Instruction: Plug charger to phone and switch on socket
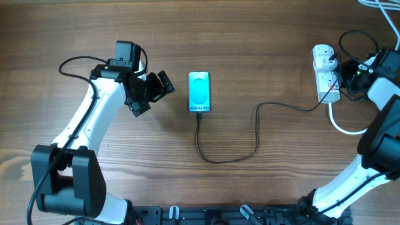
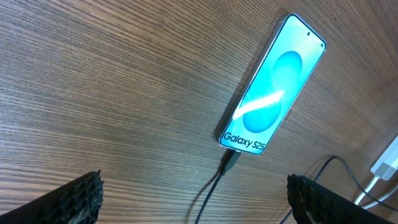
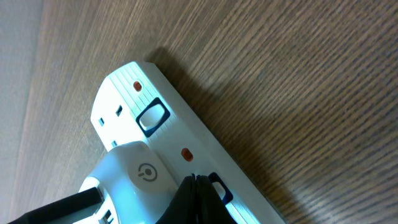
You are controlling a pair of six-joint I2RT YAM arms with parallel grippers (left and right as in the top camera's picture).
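Observation:
The phone [image 1: 199, 92] lies flat mid-table with its teal screen lit, and it also shows in the left wrist view [image 2: 273, 93]. The charger's black connector [image 2: 231, 160] sits in the phone's lower end. Its thin black cable [image 1: 257, 125] loops across the wood to the white socket [image 1: 325, 72] at the far right. My left gripper [image 1: 153, 90] hovers left of the phone, open and empty, its fingers [image 2: 68, 202] wide apart. My right gripper [image 3: 198, 182] is shut, and its tips rest on the second rocker switch [image 3: 222, 188] of the socket [image 3: 180, 134], beside a white adapter [image 3: 134, 177].
A thick white lead [image 1: 340, 125] curves from the socket toward the right arm. The strip's end switch [image 3: 153, 116] and two small red marks [image 3: 185, 153] are in view. More white cables [image 1: 381, 9] hang at the top right corner.

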